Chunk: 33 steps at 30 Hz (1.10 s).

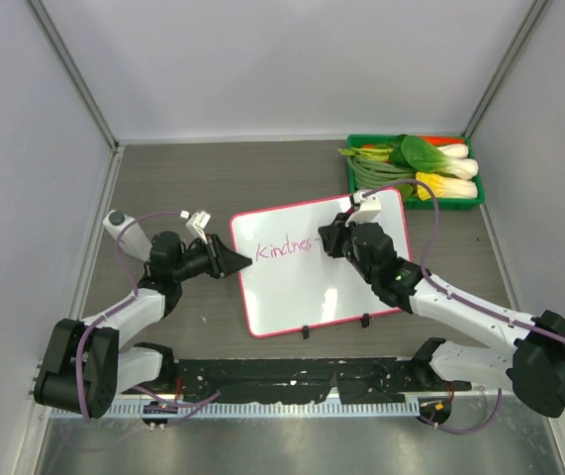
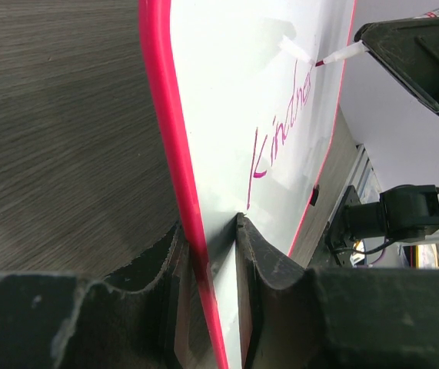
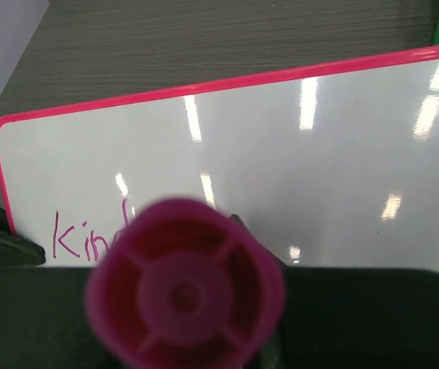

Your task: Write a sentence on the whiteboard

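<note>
The whiteboard (image 1: 336, 292) is held up at a tilt mid-table, with a pink-red frame and two black clips on its near edge. The sentence (image 1: 284, 248) reads "Kindnes" in pink cursive. My left gripper (image 1: 245, 262) is shut on the board's left edge; in the left wrist view the jaws (image 2: 211, 231) pinch the pink frame, with the board (image 2: 219, 92) and the writing (image 2: 281, 127) beyond. My right gripper (image 1: 333, 237) is shut on a marker, whose tip (image 2: 334, 56) touches the board just after the last letter. In the right wrist view the marker's pink end cap (image 3: 184, 284) hides the fingers and part of the writing (image 3: 81, 240).
A green tray (image 1: 450, 203) of vegetables stands at the back right, close to the board's far right corner. Grey walls enclose the table on three sides. A black rail (image 1: 292, 381) runs along the near edge between the arm bases.
</note>
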Each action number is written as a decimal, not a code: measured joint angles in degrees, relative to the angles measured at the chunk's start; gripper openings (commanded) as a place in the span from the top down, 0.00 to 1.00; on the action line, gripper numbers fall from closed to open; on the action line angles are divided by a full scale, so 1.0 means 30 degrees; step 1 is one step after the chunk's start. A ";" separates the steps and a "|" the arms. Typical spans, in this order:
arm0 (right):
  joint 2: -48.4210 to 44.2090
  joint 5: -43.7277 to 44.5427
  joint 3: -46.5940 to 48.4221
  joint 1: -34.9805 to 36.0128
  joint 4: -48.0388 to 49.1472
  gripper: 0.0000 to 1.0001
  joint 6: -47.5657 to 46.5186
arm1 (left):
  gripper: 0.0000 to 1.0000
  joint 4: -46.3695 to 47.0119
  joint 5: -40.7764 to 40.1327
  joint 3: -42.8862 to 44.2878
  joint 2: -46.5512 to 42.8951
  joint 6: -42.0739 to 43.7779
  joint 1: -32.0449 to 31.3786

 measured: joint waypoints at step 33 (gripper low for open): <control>-0.0685 -0.0539 -0.0517 0.0000 -0.0597 0.99 -0.0102 | 1.00 0.0007 0.0000 0.0000 0.0000 0.0000 0.0000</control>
